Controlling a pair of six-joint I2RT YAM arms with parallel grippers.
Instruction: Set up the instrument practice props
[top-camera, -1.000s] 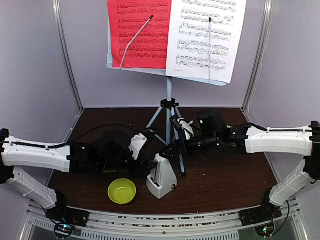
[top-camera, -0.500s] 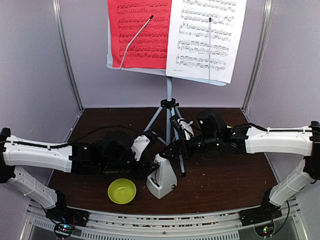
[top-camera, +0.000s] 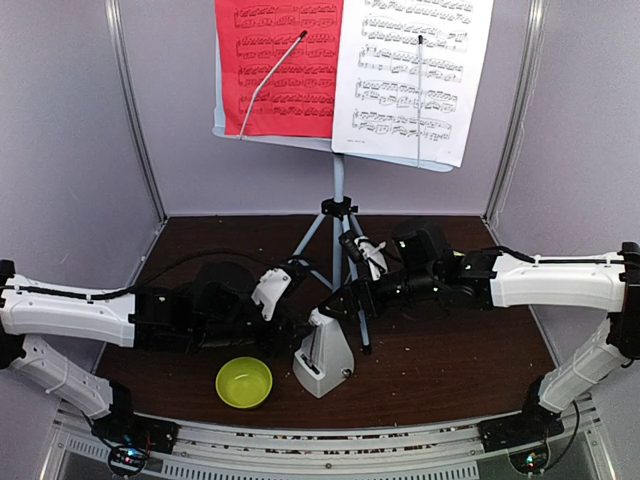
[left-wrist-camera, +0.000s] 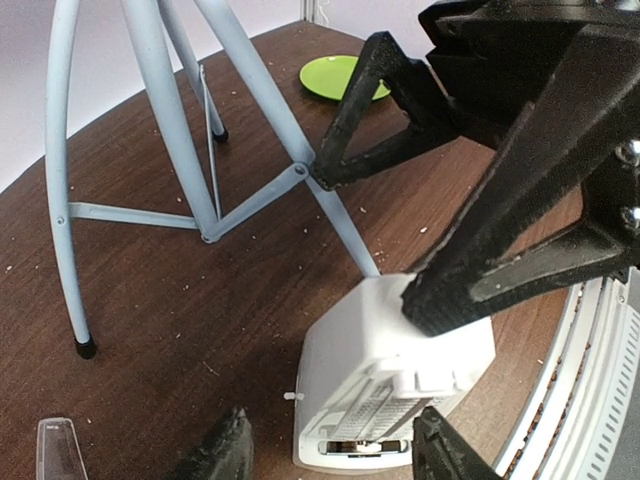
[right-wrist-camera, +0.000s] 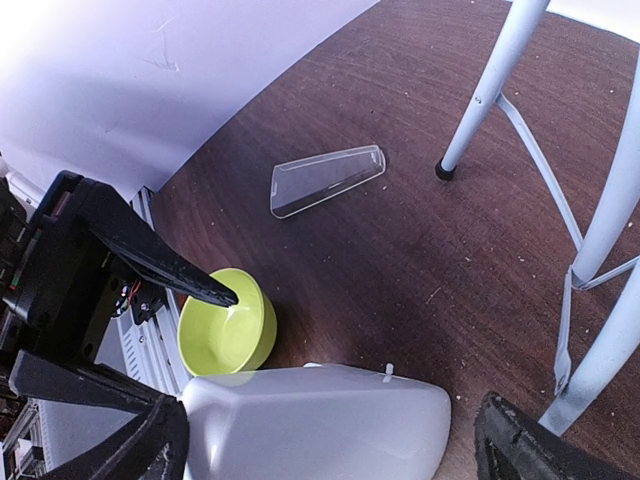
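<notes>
Metronome (top-camera: 323, 362) stands upright on the brown table (top-camera: 450, 370), just in front of the music stand (top-camera: 338, 190) and its tripod legs, with the lime bowl (top-camera: 244, 381) close on its left. Right gripper (right-wrist-camera: 330, 428) straddles its top, fingers spread wide: one touches the casing, the other is clear of it, out by a leg brace. Left gripper (left-wrist-camera: 333, 440) sits just as high, at the metronome's top, fingers also apart, gripping nothing. Up on the stand's desk, red sheet (top-camera: 280, 65) and white sheet (top-camera: 410, 70) rest side by side.
</notes>
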